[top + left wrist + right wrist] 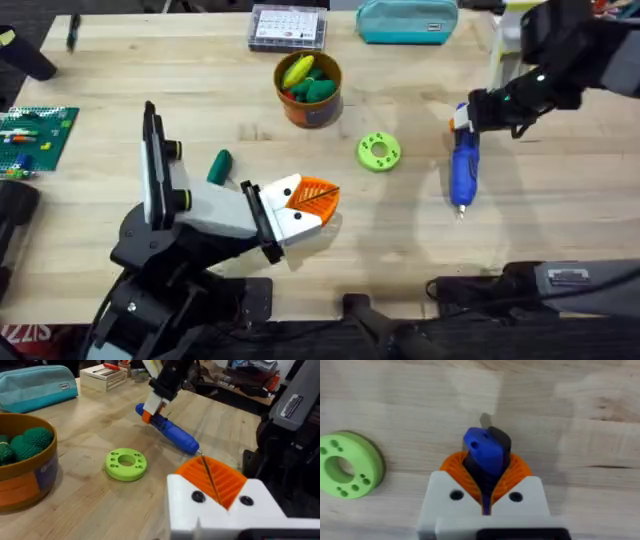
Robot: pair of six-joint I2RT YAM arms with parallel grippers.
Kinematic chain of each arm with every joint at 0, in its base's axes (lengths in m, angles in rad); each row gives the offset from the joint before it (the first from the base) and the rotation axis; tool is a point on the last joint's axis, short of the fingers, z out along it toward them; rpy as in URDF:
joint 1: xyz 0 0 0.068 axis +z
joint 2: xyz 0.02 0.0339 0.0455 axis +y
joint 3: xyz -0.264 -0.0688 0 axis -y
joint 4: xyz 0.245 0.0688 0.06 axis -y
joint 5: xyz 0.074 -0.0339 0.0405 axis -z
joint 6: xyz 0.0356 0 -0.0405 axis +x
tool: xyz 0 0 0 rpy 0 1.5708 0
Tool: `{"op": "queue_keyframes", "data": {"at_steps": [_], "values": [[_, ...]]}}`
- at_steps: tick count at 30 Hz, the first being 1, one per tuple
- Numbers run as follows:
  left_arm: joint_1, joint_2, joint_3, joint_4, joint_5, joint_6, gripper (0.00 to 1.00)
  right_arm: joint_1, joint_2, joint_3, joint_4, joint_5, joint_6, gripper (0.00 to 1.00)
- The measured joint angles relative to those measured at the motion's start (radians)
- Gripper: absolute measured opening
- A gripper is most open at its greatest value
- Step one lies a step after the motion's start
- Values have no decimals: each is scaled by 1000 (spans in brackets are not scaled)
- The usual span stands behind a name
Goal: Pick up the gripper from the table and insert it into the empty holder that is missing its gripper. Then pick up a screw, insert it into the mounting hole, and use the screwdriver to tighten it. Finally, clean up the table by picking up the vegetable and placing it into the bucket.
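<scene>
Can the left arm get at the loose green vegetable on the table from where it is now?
Probably yes. The vegetable lies bare on the table just beyond the left arm, with nothing on it. The left hand sits past it with pads together, holding nothing, so it would need to pull back and open.

The screwdriver (487,455) hides its own bit and most of its body in the right wrist view (seen end-on). The bucket (25,485) is cut off by the left wrist view's edge.
</scene>
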Motion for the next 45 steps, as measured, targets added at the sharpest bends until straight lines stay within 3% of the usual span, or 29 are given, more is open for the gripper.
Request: {"op": "queue_keyframes", "data": {"at_steps": [4,7,11,18,28,45], "values": [[0,0,0,0,0,0,9,-1,59,0,-4,29,5,72],[0,0,0,0,0,0,9,-1,85,0,-4,40,5,447],[0,0,0,0,0,0,9,-1,90,0,-6,52,3,732],[0,0,0,0,0,0,9,-1,90,0,-22,53,3,973],[0,0,0,0,0,0,9,0,79,0,-69,-30,-50,993],[0,0,0,0,0,0,9,0,79,0,-111,-39,-65,994]]}}
